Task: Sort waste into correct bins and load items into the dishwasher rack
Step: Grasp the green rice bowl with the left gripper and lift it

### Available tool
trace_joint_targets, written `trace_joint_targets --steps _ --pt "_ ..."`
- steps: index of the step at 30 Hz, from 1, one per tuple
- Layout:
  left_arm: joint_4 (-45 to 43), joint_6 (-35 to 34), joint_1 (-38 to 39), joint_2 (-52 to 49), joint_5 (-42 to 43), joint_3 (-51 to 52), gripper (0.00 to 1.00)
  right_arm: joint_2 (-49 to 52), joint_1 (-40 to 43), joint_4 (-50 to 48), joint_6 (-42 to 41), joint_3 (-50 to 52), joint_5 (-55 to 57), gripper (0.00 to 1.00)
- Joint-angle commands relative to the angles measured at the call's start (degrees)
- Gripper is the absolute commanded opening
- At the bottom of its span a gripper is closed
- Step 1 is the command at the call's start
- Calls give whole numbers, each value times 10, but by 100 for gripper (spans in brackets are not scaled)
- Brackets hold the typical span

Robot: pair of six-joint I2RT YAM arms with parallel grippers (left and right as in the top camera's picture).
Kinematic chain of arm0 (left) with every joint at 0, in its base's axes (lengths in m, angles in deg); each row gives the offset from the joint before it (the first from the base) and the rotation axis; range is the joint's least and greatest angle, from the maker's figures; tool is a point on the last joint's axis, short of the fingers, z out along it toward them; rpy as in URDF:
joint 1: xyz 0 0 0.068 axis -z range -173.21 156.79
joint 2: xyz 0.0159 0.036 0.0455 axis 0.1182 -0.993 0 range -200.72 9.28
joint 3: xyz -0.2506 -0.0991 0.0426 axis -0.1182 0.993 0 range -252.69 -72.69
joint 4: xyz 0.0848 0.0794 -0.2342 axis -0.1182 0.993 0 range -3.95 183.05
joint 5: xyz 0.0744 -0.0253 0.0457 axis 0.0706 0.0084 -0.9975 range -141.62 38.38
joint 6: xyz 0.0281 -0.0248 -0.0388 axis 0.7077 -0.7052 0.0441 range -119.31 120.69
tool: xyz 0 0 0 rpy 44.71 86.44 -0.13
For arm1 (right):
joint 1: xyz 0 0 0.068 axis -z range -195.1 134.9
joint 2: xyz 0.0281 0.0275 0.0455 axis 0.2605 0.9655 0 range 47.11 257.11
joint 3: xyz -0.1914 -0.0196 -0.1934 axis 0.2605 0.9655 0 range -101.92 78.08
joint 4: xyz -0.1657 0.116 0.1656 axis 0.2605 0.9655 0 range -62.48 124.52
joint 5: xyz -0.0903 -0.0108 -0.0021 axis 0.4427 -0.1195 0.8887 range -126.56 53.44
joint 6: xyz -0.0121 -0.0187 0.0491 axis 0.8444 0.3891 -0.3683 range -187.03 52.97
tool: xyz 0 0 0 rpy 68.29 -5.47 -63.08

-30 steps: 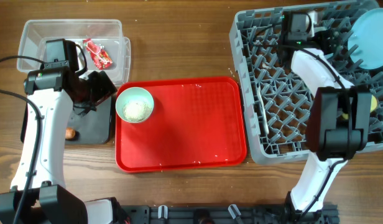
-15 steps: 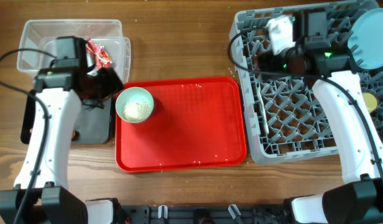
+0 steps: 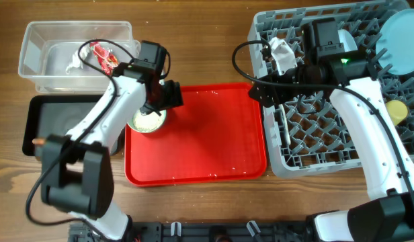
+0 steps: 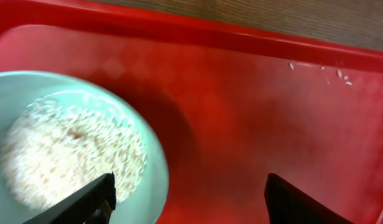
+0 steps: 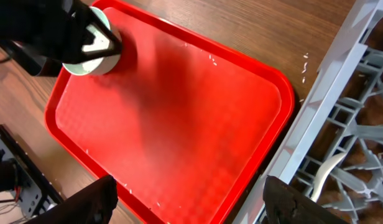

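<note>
**Two open claws over one red tray, one bowl left to move**

One pale green bowl point(image 3: 146, 119) sits in the far left corner of the single red tray point(image 3: 207, 141). It is close to the tray's rim and holds a heap of white rice point(image 4: 67, 152). The left claw point(image 4: 188, 200) hangs over it with its fingers spread wide. One finger point(image 4: 86, 202) is above the bowl and the other is above bare tray, so the bowl's right rim lies between them. Nothing is pinched.

The right claw point(image 5: 193, 202) is likewise spread and empty, above the tray's far right corner, just beside the left wall of the one grey rack point(image 3: 314, 134).

There are two bins at the left of the desk point(image 3: 193, 40). The clear tub point(image 3: 76, 24) holds one crumpled napkin point(image 3: 76, 59) and one red wrapper point(image 3: 105, 59). The black tray point(image 3: 49, 117), nearer the front, holds something brown along its front edge.

In the rack there is one light blue plate point(image 3: 402, 40) standing at the far right corner. One yellow cup point(image 3: 395, 107) is on the right side, and one white spoon point(image 3: 285, 131) lies along the left wall.

Apart from the bowl, the red tray's floor is bare, with only a few loose grains point(image 4: 316, 67) near its far and front rims. Its right rim runs just beside the rack, with only a thin strip of desk between them. Its left rim is close against the black tray.
</note>
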Motion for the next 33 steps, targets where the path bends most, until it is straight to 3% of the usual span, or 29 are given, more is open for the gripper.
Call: trace_joint_targets --steps 1,4,9,11,14,27,33 --pt "-17 1 4 -44 -12 -5 74 -2 -1 2 -6 -1 -18 78" --pt "-38 1 4 -68 -16 -5 67 -2 -1 3 -6 -1 -18 77" --pt "-42 1 4 -76 -19 -5 29 -2 -1 4 -6 -1 -18 74" --pt "-40 1 4 -76 -29 -2 23 -2 -1 4 -7 -1 -18 73" --pt "-28 1 4 -76 -39 1 4 -2 -1 4 -11 -1 -18 73" --pt "84 3 3 47 -43 -21 4 -2 -1 6 -11 -1 -18 72" --pt "110 3 -64 109 -38 -21 4 -2 -1 6 -10 -1 -18 72"
